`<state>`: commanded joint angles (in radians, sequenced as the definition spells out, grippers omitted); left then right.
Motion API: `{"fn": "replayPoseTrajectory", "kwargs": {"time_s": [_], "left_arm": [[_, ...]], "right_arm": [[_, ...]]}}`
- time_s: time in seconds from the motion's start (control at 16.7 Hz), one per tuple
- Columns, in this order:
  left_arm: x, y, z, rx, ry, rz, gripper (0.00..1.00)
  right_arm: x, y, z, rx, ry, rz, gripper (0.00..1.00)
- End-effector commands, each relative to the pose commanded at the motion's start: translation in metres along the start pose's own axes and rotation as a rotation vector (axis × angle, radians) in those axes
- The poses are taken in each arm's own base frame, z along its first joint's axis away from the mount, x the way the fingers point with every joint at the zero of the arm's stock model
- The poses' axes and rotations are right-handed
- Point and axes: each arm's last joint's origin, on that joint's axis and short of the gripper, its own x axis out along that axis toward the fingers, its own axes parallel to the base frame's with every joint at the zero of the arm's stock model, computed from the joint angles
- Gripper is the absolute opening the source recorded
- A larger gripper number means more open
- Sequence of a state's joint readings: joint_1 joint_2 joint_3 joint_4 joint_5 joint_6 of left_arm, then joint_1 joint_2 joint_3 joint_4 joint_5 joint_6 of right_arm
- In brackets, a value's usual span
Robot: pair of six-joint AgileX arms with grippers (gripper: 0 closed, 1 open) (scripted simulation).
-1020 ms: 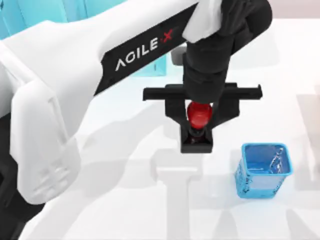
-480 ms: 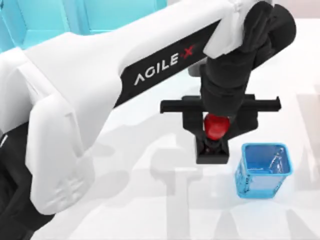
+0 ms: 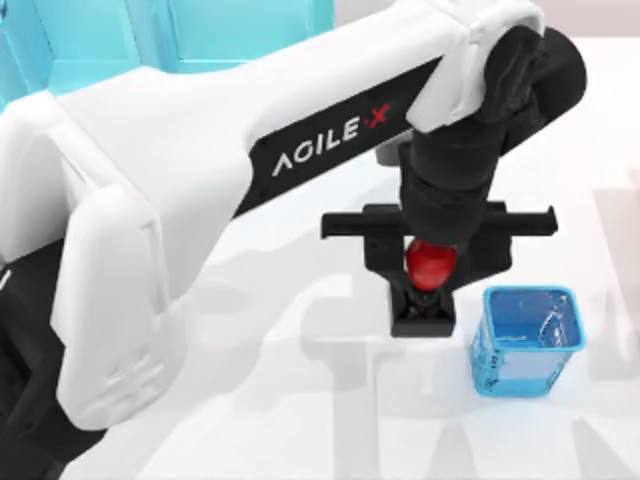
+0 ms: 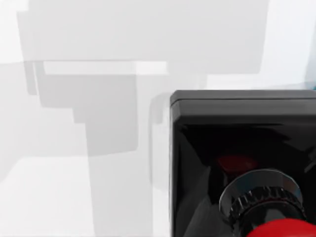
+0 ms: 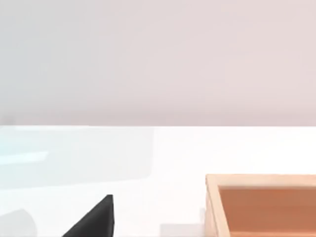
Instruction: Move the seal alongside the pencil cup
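Observation:
The seal [image 3: 428,268], a glossy red knob on a black square block, hangs in my left gripper [image 3: 430,262], whose fingers are shut on the knob. It sits just left of the pencil cup [image 3: 525,340], a shiny blue square-rimmed cup at the table's right, with a narrow gap between block and cup rim. In the left wrist view the seal's black base [image 4: 242,148] and the knob's red edge [image 4: 281,231] loom close above the white table.
A large light-turquoise shelf unit [image 3: 200,30] stands at the back left, partly behind my left arm. The right wrist view shows a tan wooden box [image 5: 261,205] and a black wedge-shaped part [image 5: 94,219] on the white surface.
My left gripper carried the seal rightward and toward the front, from the table's middle to just left of the cup. Over the last half second it hardly shifted.

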<state>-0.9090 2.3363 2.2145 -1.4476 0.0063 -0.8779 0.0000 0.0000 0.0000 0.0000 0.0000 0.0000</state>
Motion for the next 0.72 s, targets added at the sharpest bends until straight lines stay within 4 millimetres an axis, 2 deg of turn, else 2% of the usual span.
{"fn": "replayPoseTrajectory", "kwargs": {"time_s": [0.06,0.72], "left_arm": [[0.0,0.0,0.0,0.0,0.0,0.0,0.0],[0.0,0.0,0.0,0.0,0.0,0.0,0.83]], "right_arm": [[0.0,0.0,0.0,0.0,0.0,0.0,1.0],[0.0,0.0,0.0,0.0,0.0,0.0,1.0]]}}
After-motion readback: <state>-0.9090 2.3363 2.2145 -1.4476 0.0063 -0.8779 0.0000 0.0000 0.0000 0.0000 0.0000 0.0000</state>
